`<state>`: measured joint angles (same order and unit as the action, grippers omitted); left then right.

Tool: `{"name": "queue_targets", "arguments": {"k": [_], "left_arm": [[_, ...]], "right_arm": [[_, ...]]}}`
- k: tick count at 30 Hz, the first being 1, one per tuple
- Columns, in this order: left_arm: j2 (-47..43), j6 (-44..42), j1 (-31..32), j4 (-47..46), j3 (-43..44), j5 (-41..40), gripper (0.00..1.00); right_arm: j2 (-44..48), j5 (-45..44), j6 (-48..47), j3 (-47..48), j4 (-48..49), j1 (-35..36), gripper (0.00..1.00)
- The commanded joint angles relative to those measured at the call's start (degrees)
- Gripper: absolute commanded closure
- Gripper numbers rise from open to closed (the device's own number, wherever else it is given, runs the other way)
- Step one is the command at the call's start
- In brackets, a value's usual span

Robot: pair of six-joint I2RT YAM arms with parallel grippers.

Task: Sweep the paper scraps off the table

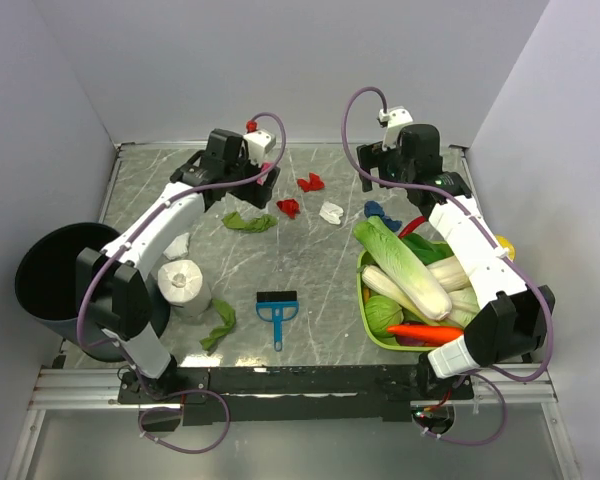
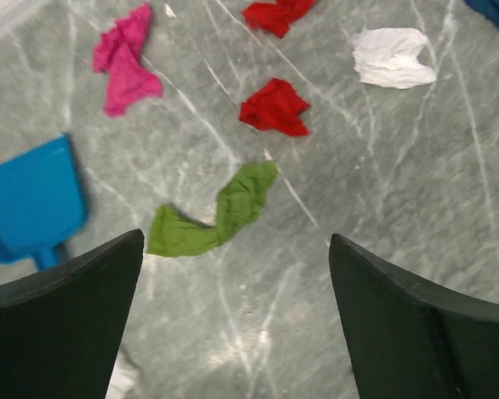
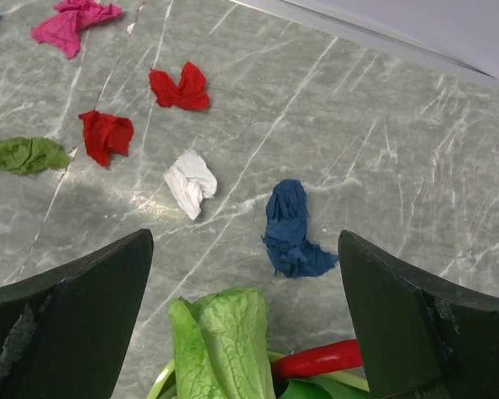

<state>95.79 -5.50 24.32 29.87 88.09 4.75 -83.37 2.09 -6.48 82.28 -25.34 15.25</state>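
- Our left gripper point(image 2: 235, 249) is spread wide with nothing in it. In its wrist view we look down between the two dark fingers point(image 2: 66, 316) at a green scrap point(image 2: 216, 216) lying flat on the table point(image 2: 382, 191).
- Our right gripper point(image 3: 245, 237) is also wide apart and empty. It sits over the far right part of the table, just beyond the green basket point(image 1: 368, 322).
- The paper scraps point(image 3: 106, 133) are all loose on the marble, clustered in the far middle between the two grippers.
- From the overhead view, a red scrap point(image 1: 310, 182) is far back and a second red scrap point(image 1: 288, 207) is a bit nearer. A white scrap point(image 1: 331, 212) lies just right of that one, and a blue scrap point(image 1: 378, 212) is further right, near the basket.
- A magenta scrap point(image 2: 125, 62) shows up top left in the left wrist view. A blue dustpan point(image 2: 29, 199) lies below it, near the left finger. From overhead the arm mostly hides both.
- A blue-handled brush point(image 1: 277, 310) lies by itself at the near middle of the table, well apart from the cluster.
- A tissue roll point(image 1: 185, 282) stands upright on the near left, beside a black bin point(image 1: 50, 275) at the left edge.
- A green piece point(image 1: 218, 322) lies just beside the roll. We honestly can't tell if it's paper or a leaf.
- The basket holds cabbage point(image 1: 400, 265) and a carrot point(image 1: 425, 332).
- A red chilli point(image 3: 320, 359) shows at the bottom edge of the right wrist view, next to a leaf.
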Motion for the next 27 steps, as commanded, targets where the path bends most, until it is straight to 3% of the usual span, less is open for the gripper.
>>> {"name": "queue_targets", "arguments": {"k": [1,4,10,15,17,21,22,25,27], "left_arm": [[1.1,-4.9,-3.0,0.5,8.5,-3.0,0.04],[3.2,-2.1,-7.2,1.6,12.3,-1.2,0.04],[9.1,9.7,-13.9,8.6,17.9,-0.6,0.04],[10.8,9.1,-14.8,11.0,14.0,-4.6,0.01],[11.4,8.4,-15.0,14.8,13.9,-5.3,0.05],[7.0,6.1,-15.0,13.6,5.8,4.3,0.11],[5.0,3.6,-15.0,13.4,4.2,13.0,0.12],[2.0,-9.5,-14.7,18.2,-1.6,31.0,0.2],[0.8,-18.9,-13.2,20.4,-6.8,35.9,0.22]], "right_arm": [[2.0,-2.0,-0.3,-1.4,1.9,0.0,0.0],[2.0,-1.0,-3.3,-2.4,0.4,0.0,0.0],[3.0,12.3,-14.1,-3.3,-6.3,0.0,0.0],[2.4,17.0,-18.1,-3.8,-12.0,0.0,0.0],[3.2,20.0,-19.5,-5.0,-13.4,0.0,0.0],[5.5,22.0,-22.8,-11.2,-13.3,1.2,0.01],[5.5,21.9,-23.0,-11.6,-13.3,1.5,0.02],[5.9,22.3,-23.4,-12.1,-13.9,1.5,0.03],[6.6,21.9,-22.5,-12.2,-13.2,1.4,0.02]]}}
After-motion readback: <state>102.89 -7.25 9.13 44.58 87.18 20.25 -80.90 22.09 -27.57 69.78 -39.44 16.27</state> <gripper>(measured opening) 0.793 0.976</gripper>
